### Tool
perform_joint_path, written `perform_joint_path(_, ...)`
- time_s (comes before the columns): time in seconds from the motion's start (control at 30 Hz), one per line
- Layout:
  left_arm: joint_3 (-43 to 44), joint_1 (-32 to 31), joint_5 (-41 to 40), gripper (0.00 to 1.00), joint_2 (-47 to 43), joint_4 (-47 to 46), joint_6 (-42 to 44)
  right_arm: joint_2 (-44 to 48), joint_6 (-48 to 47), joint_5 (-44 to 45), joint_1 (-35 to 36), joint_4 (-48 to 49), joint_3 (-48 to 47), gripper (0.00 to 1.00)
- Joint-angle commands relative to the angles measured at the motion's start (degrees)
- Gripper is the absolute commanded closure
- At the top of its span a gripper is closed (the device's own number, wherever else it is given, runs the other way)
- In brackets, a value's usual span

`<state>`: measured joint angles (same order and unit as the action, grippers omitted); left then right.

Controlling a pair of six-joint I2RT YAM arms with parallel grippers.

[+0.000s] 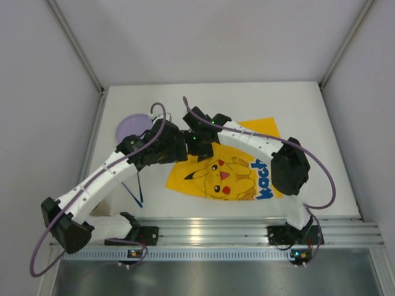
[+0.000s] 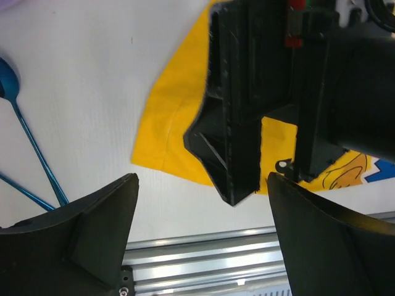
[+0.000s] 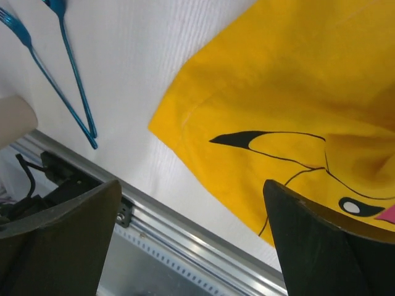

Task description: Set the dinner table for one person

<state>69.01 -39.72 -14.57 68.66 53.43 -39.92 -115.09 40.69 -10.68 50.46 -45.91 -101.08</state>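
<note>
Both released and empty: left end effector [image 2: 202,179] and right end effector [image 3: 191,185] hover over the upper-left corner of the skewed mat [image 1: 247,166] in the top view, probably to square it. Desk [image 1: 296,105] fills mid-frame; plate [image 1: 129,128] upper left, cutlery [image 1: 134,188] lower left — not yet placed.

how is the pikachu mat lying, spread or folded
Spread out: the Pikachu mat lies open, print up, on the dinner table, slightly rumpled in the right wrist view.
</note>
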Motion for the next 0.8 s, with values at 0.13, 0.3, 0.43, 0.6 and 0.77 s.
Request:
perform_joint_path(0.13,4.5,2.7,-3.6,0.07,7.8,-8.9,6.5,24.2,-1.4,13.9,-7.4,-10.0,12.0,0.00)
perform_joint_path(0.3,6.2,7.9,4.7,0.07,18.0,-21.2,10.4,42.4,-1.0,13.4,-20.9,-9.7,31.7,0.00)
perform_joint_path(0.43,16.9,9.0,6.3,0.08,32.6,-24.1,14.1,47.3,-3.2,13.8,-27.3,-13.0,39.9,0.00)
perform_joint_path(0.6,32.2,11.6,13.8,0.10,47.9,-17.5,14.3,52.9,-1.8,14.5,-29.4,-15.1,45.9,0.00)
perform_joint_path(0.77,27.7,10.6,47.9,0.11,39.7,-27.1,20.4,51.3,-3.9,12.3,-30.9,-12.9,47.6,0.00)
